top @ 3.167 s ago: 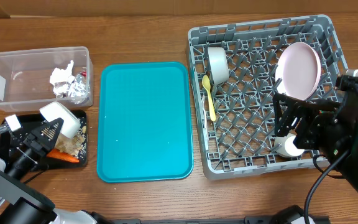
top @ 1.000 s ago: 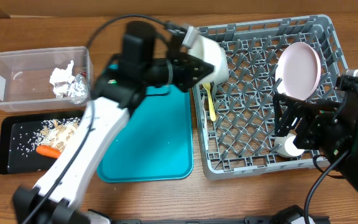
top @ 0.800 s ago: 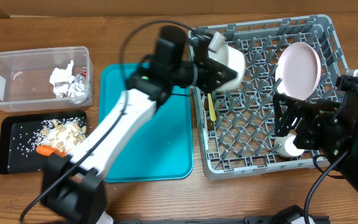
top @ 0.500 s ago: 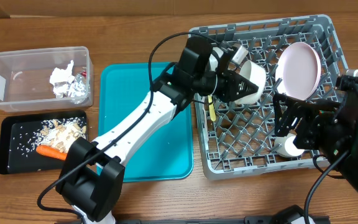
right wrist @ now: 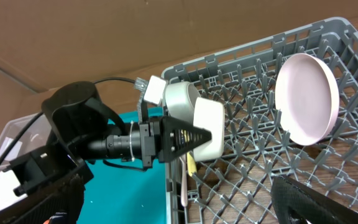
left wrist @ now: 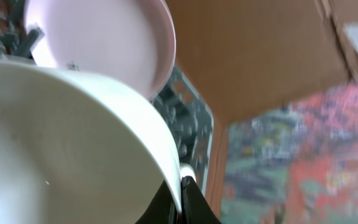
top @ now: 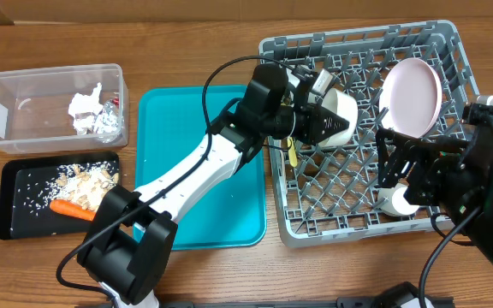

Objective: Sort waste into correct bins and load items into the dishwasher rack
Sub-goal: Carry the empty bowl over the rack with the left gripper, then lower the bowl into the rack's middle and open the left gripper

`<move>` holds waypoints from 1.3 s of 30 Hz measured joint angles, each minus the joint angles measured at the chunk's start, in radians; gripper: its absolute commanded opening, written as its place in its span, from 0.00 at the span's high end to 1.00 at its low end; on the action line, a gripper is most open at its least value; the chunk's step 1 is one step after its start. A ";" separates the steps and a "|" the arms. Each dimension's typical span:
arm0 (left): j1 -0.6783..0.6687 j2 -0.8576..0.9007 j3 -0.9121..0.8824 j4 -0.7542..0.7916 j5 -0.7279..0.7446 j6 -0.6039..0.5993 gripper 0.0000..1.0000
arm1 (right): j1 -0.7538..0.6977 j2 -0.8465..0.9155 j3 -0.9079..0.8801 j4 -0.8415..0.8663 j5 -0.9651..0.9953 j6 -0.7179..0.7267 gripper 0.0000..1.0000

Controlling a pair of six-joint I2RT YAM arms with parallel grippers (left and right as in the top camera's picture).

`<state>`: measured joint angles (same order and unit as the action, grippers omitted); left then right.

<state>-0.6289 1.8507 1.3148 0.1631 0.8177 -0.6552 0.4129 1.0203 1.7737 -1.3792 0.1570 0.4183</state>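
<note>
The white bowl [top: 339, 120] is in the left gripper [top: 317, 120], jaws pinched on its rim. You can see that best from the left wrist cam, where the rim runs right down between the dark fingers. It's tipped on its side over the pegs in the back half of the dishwasher rack [top: 362, 224]. I can't tell if it's actually resting on them.

Just to the right of it in the rack, the pink plate [top: 412, 97] stands on edge. A yellow spoon [top: 290, 154] pokes out from under the left arm near the rack's left side. A second bowl [top: 394, 204] sits by the front right corner with the right gripper [top: 400, 175] over it; those jaws are open.

Over on the left of the worktop [top: 204, 274]:
- The clear tub [top: 7, 94] has the napkin [top: 84, 106] and foil wrapper [top: 108, 127].
- The black tray [top: 15, 210] has the carrot [top: 71, 208] and food bits [top: 82, 178].
- The teal tray [top: 199, 171] sits between those and the rack.
</note>
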 measured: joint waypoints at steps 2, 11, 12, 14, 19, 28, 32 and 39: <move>-0.008 0.000 -0.014 0.086 -0.036 -0.055 0.96 | 0.000 0.000 0.000 -0.001 0.000 0.000 0.00; -0.099 0.000 -0.024 0.113 -0.142 -0.210 0.96 | 0.000 0.000 0.000 -0.001 0.000 0.000 0.00; -0.104 0.000 -0.024 0.097 -0.149 -0.215 0.96 | 0.000 0.000 0.000 -0.001 0.000 0.000 0.00; -0.109 0.000 -0.026 0.051 -0.167 -0.222 0.96 | 0.000 0.000 0.000 -0.001 0.000 0.000 0.00; -0.108 -0.012 -0.034 -0.109 -0.234 -0.205 0.96 | 0.000 0.000 0.000 -0.001 0.000 0.000 0.00; -0.109 -0.149 -0.069 -0.123 -0.318 -0.158 0.96 | 0.000 0.000 0.000 -0.001 0.000 0.000 0.00; -0.103 -0.154 -0.121 0.005 -0.275 -0.158 0.95 | 0.000 0.000 0.000 -0.001 0.000 0.000 0.00; -0.102 -0.317 -0.245 0.005 -0.234 -0.075 0.96 | 0.000 0.000 0.000 -0.002 0.000 -0.001 0.00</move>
<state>-0.7307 1.5333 1.0702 0.1677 0.5838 -0.7303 0.4129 1.0203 1.7737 -1.3808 0.1570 0.4175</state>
